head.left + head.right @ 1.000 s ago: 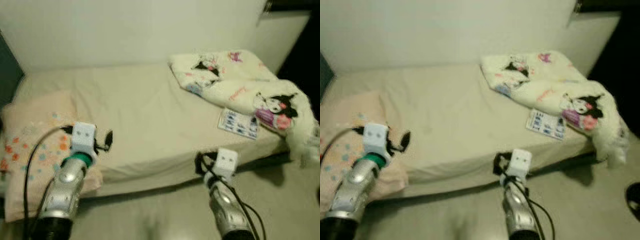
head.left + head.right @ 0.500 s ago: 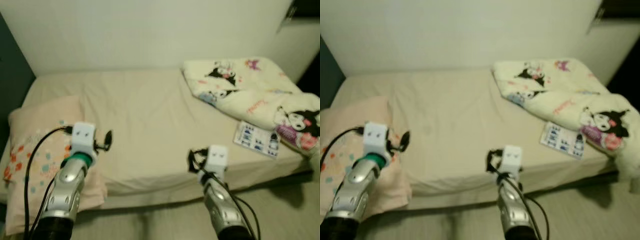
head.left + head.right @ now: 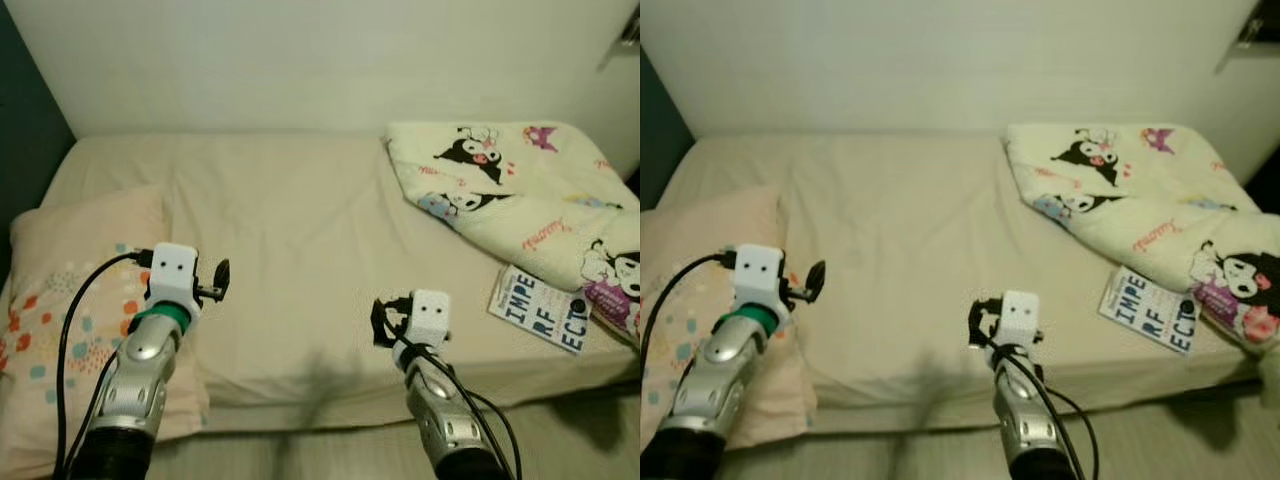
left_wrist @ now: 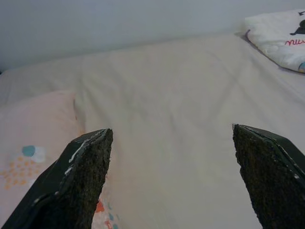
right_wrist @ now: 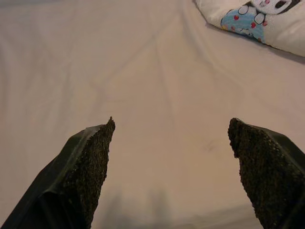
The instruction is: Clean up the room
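Note:
A bed (image 3: 290, 230) with a beige sheet lies before me. On its right side a cream blanket (image 3: 520, 200) with cartoon prints is crumpled. A white book (image 3: 543, 307) with blue letters rests beside the blanket near the front edge. A pink pillow (image 3: 60, 300) with coloured dots lies at the left end. My left gripper (image 4: 174, 183) is held open over the bed's left part, next to the pillow (image 4: 33, 143). My right gripper (image 5: 171, 174) stands open above the sheet near the front edge, with nothing between its fingers.
A pale wall (image 3: 320, 60) runs behind the bed. A dark surface (image 3: 25, 110) stands at the far left. Bare floor (image 3: 560, 440) shows in front of the bed at the lower right.
The camera has swung left and closer to the bed, so blanket and book sit further right in the picture. Both arms stay raised over the bed's front edge.

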{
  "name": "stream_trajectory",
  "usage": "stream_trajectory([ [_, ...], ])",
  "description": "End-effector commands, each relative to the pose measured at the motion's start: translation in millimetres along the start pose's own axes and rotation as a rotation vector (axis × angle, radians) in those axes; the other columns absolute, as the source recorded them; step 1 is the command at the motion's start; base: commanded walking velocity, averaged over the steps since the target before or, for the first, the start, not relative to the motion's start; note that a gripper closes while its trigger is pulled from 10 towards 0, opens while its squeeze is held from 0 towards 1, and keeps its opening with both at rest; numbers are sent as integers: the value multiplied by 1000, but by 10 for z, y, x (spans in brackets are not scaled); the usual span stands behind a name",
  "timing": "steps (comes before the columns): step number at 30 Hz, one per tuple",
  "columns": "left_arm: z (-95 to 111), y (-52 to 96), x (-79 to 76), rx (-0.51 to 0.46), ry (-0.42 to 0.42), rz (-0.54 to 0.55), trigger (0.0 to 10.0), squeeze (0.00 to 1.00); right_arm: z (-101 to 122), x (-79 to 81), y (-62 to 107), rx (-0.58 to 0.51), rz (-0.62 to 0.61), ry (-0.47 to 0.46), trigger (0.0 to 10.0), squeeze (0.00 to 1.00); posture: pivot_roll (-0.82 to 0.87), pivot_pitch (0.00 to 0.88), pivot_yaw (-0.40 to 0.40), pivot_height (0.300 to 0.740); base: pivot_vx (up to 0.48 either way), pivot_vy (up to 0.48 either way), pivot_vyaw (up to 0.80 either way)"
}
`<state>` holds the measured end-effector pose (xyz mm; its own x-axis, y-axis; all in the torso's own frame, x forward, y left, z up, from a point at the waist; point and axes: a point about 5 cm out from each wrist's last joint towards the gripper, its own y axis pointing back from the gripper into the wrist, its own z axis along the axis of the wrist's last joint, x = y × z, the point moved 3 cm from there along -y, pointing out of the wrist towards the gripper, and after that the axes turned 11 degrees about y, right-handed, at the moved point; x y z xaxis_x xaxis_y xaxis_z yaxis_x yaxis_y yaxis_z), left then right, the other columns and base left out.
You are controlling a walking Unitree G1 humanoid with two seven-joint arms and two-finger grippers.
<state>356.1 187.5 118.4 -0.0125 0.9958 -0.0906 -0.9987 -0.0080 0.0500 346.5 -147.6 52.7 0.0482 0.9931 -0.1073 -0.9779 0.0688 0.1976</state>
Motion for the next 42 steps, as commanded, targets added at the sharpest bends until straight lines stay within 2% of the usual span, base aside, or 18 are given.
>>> stream_trajectory([
  [1,-72,18,-21,14,-6,2,10000,0,-84,-52,20,31,-14,-2,10000,0,117,0,63,740,0,0,0],
  [8,-91,47,-8,21,0,3,10000,0,-103,-85,34,34,-6,40,10000,0,116,0,53,740,0,0,85],
  [13,-138,82,49,34,-7,22,10000,0,-98,18,27,39,33,70,10000,0,116,0,45,740,0,0,800],
  [17,-171,113,69,43,-1,36,10000,0,-71,32,19,28,32,59,10000,0,115,0,39,740,0,0,800],
  [20,-199,105,81,51,1,50,10000,0,-61,-1,3,32,12,11,10000,0,112,0,41,740,0,0,0],
  [25,-159,66,9,39,-11,35,10000,0,-105,-93,19,46,-8,3,10000,0,122,0,29,740,0,0,0],
  [30,-155,70,4,37,-1,42,10000,0,-135,-85,38,54,-2,9,10000,0,121,0,26,740,0,0,0],
  [37,-156,63,-14,38,11,41,10000,0,-151,-82,56,58,5,25,10000,0,122,0,25,740,0,-357,0],
  [42,-155,57,-9,40,11,39,10000,0,-132,-49,58,50,31,53,10000,0,118,0,31,740,0,-364,564],
])
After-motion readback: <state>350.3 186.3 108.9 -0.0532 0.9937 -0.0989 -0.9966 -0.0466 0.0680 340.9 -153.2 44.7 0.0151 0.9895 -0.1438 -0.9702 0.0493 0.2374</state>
